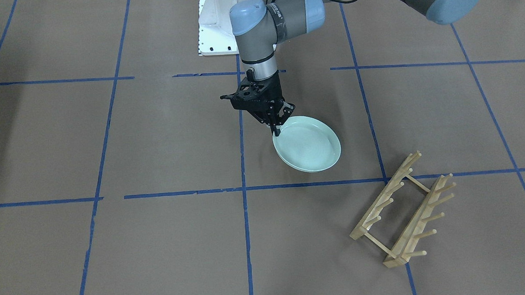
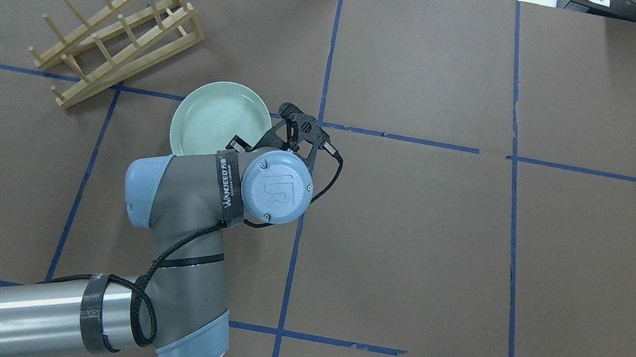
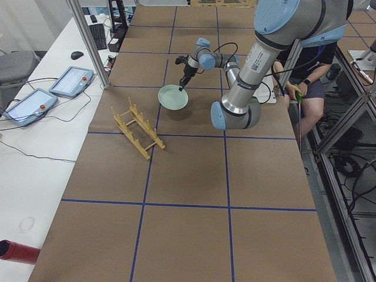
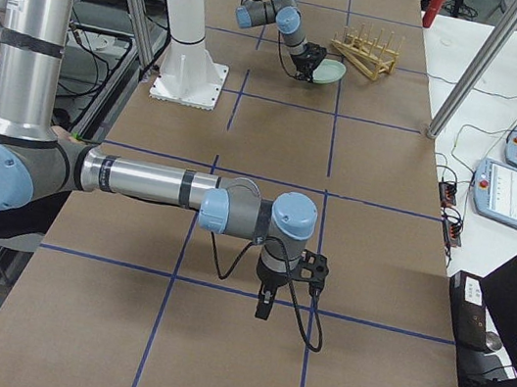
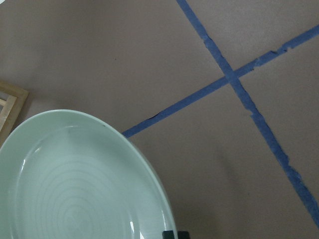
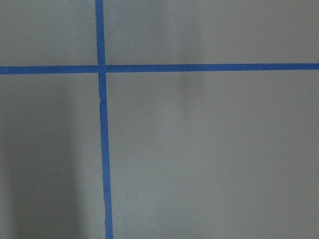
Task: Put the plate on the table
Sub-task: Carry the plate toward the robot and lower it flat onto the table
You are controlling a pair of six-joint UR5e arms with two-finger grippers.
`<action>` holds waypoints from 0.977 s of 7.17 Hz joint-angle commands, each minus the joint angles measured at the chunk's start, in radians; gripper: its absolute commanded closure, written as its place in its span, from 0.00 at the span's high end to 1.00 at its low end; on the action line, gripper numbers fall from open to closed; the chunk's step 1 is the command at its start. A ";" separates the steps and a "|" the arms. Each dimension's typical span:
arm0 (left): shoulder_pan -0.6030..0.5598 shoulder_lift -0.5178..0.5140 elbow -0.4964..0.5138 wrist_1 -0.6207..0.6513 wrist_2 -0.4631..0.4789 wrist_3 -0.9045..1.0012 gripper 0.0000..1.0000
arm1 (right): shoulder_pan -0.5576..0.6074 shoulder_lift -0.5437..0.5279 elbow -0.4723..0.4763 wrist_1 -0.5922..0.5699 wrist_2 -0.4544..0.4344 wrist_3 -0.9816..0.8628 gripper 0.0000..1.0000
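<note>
The pale mint-green plate [image 1: 308, 143] is held by its rim over the brown table [image 1: 157, 138], tilted, close to the surface; I cannot tell whether its low edge touches. My left gripper [image 1: 277, 130] is shut on the plate's near rim, on the side toward the robot base. The plate also shows in the overhead view [image 2: 214, 118] and fills the lower left of the left wrist view [image 5: 75, 184], with a dark fingertip [image 5: 174, 234] at its edge. My right gripper [image 4: 264, 306] shows only in the exterior right view, low over bare table; it is open.
The light wooden peg rack [image 1: 404, 210] stands on the table beside the plate, farther from the robot and apart from it [image 2: 122, 29]. The white robot base [image 1: 214, 27] is at the table's edge. A seated person [image 3: 311, 64] is beyond the left arm.
</note>
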 commanded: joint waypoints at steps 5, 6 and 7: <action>-0.106 0.022 -0.192 -0.058 -0.108 0.087 1.00 | 0.000 0.000 0.000 0.000 0.000 -0.001 1.00; -0.240 0.069 -0.255 -0.059 -0.335 0.087 1.00 | 0.000 0.000 0.000 0.000 0.000 0.000 1.00; -0.360 0.115 -0.292 -0.059 -0.503 0.089 1.00 | 0.000 0.000 0.000 0.000 0.000 -0.001 1.00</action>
